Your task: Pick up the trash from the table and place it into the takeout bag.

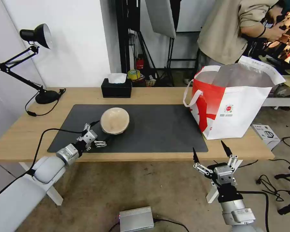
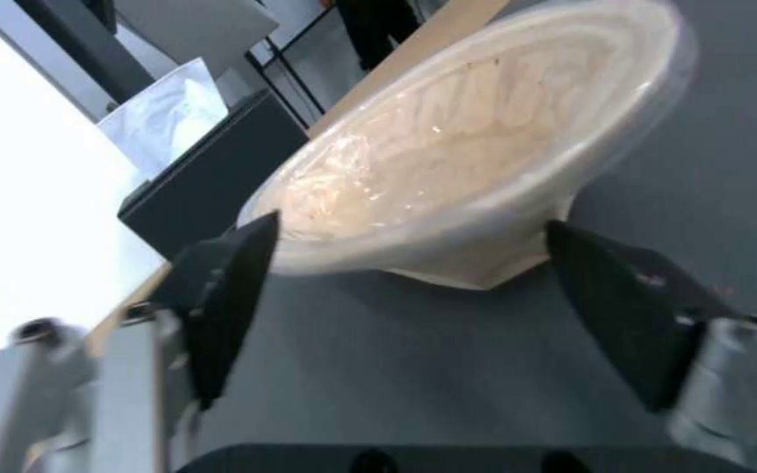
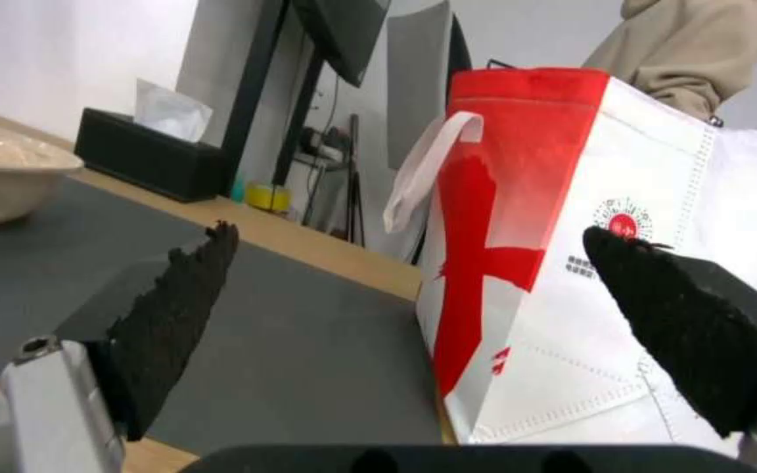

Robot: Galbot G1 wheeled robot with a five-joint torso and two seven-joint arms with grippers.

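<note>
The table (image 1: pixel 151 93), a long light-wood top, carries a dark grey mat (image 1: pixel 158 129) over its middle; at its right end stands the takeout bag (image 1: pixel 235 109), white and red, mouth open and foil lining exposed, with one white loop handle hanging toward the mat; the bag rests partly on the mat's right edge and partly on bare wood. The one piece of trash seen on the mat is the round container (image 1: pixel 115 120), pale tan under a clear film lid, lying left of centre and well apart from the bag; in the left wrist view it appears tipped, its rim raised on one side. A black tissue box (image 1: pixel 116 87) sits at the far edge, not part of the task. The left gripper (image 2: pixel 414 289) lies low over the mat just beside the container, fingers spread wide, one fingertip (image 2: pixel 230 276) near the rim and the other clear of it; nothing is held. The right gripper (image 1: pixel 212 153) hangs off the near table edge, below the bag, likewise spread and empty. Judged step: approach to grasp the container, not yet closed. The next move calls for advancing until the rim sits between the fingers, then closing gently, since the thin lid may buckle or slip.
</note>
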